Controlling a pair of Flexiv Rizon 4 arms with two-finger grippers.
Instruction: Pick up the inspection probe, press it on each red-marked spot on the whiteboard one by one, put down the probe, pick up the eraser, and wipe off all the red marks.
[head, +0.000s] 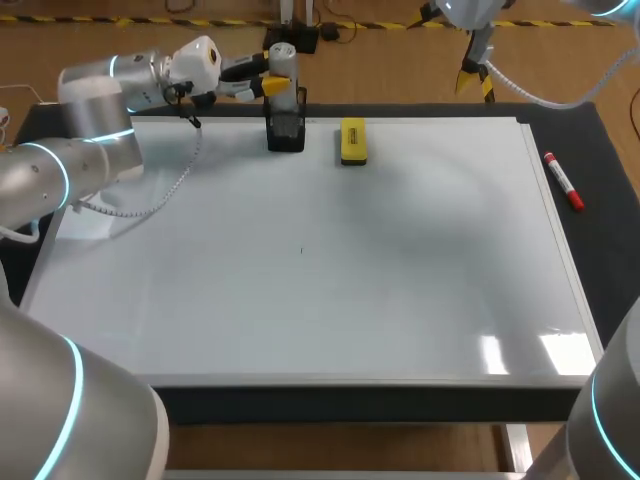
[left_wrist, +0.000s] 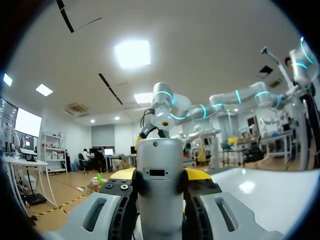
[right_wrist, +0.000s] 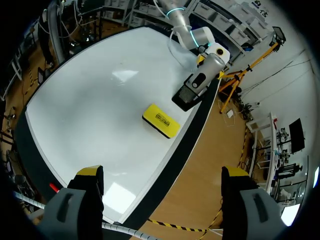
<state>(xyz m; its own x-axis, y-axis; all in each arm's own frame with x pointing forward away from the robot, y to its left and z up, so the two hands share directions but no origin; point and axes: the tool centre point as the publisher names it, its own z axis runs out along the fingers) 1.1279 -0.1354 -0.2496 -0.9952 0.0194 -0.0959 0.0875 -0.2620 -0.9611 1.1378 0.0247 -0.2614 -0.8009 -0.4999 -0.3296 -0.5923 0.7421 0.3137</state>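
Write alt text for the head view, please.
The left gripper holds the inspection probe upright at the far edge of the whiteboard, beside the yellow eraser. A red marker lies right of the whiteboard.

9 o'clock: left arm (head: 70, 150) comes in, wrist level. Its left gripper (head: 264, 86) sits at 11 o'clock, fingers clamped on the probe (head: 286, 125) from both sides. 1 o'clock: right arm (head: 475, 12) raised, right gripper (head: 474, 80) pointing down, fingers spread wide.
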